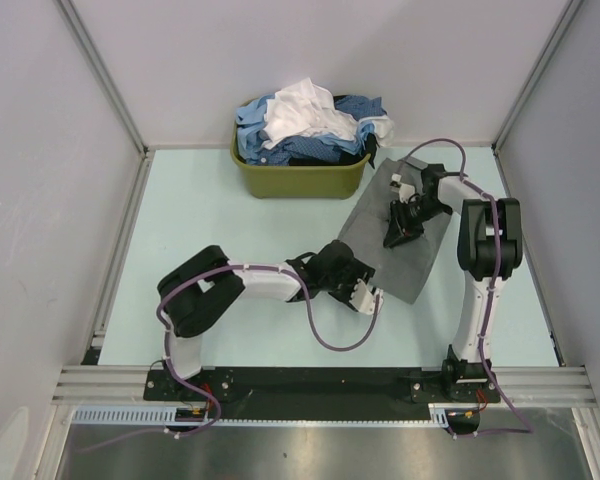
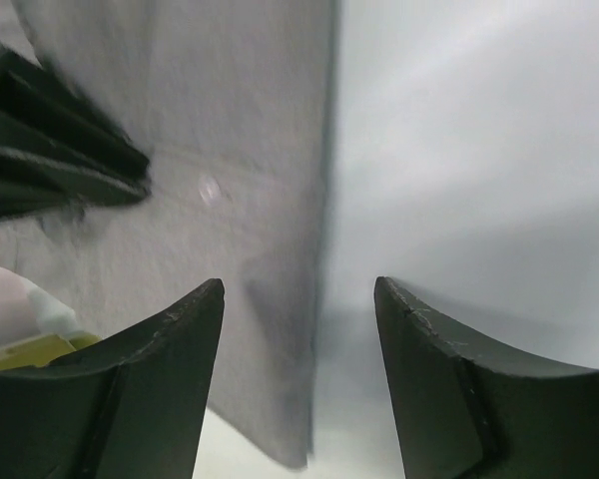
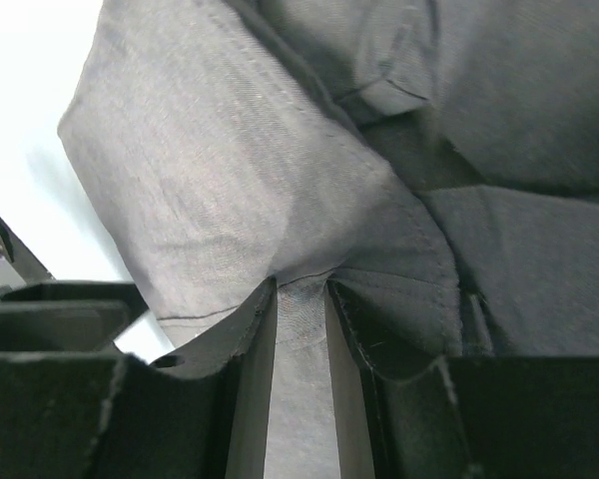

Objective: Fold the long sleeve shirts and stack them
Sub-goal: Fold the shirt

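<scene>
Right hand [image 3: 301,294] is part open over a fold of the grey shirt [image 1: 378,252] lying on the worktop [image 1: 195,215], left hand [image 2: 299,309] spread empty at its edge, so I'd pinch that hem squarely before folding.

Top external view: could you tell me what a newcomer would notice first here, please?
A heap of blue and white cloth shirts fills the olive-green plastic basket at the back. Right of centre lies a plain mid-grey cloth shirt, the right gripper part open over a fold of it, while the left gripper stands open at its near edge.
</scene>
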Controlling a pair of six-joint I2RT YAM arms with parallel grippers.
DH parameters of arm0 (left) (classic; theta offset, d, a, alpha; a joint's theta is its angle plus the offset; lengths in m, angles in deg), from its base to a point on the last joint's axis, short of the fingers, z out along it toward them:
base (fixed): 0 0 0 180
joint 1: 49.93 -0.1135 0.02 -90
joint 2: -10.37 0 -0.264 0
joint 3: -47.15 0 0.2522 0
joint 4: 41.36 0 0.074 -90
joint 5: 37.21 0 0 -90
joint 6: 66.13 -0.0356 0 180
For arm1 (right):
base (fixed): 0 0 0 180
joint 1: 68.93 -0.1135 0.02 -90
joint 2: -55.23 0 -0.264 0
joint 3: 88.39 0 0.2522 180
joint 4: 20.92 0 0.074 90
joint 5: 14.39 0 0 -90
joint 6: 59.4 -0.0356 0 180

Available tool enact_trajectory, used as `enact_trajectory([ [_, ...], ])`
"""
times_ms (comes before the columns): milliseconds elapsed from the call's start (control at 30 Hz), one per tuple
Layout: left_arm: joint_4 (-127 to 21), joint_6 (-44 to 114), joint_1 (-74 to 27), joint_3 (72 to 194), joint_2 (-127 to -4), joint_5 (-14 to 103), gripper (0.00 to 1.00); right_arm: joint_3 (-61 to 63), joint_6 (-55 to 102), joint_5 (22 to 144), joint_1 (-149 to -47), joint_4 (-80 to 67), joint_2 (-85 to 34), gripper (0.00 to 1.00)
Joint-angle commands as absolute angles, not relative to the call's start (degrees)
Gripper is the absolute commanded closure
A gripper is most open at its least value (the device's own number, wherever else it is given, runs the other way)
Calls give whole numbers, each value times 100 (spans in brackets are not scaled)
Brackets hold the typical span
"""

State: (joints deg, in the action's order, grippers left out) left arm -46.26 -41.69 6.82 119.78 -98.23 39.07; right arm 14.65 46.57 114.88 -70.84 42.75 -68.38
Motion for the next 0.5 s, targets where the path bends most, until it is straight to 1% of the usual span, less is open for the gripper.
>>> enact_trajectory([
  [0,-4669,-3968,781,12243,-10318,4021,33,1652,4686,11525,-7306,3810,-6976,69],
  [100,-4519,-4011,790,12287,-10485,4162,36,1704,4721,11508,-7289,3889,-6967,69],
  [167,-4458,-3986,799,12323,-10539,4293,45,1739,4782,11525,-7219,3994,-6949,68],
  [200,-4449,-3951,799,12331,-10547,4294,50,1748,4800,11543,-7192,4021,-6923,68],
  [233,-4431,-3959,799,12340,-10547,4303,62,1792,4818,11543,-7174,4047,-6879,68],
  [300,-4449,-3942,799,12349,-10504,4312,73,1845,4888,11622,-7104,4205,-6835,66],
  [333,-4484,-3933,808,12366,-10477,4286,84,1871,4897,11648,-7087,4249,-6774,66],
  [367,-4649,-3907,808,12401,-10451,4242,90,1958,4906,11709,-7034,4345,-6747,65],
  [400,-4755,-3898,799,12454,-10399,4207,97,2003,4915,11745,-6999,4407,-6738,63],
  [433,-4948,-3906,808,12463,-10355,4171,100,2055,4923,11771,-6964,4469,-6686,62],
  [467,-5072,-3889,808,12463,-10302,4041,100,2160,4941,11824,-6937,4591,-6650,61],
])
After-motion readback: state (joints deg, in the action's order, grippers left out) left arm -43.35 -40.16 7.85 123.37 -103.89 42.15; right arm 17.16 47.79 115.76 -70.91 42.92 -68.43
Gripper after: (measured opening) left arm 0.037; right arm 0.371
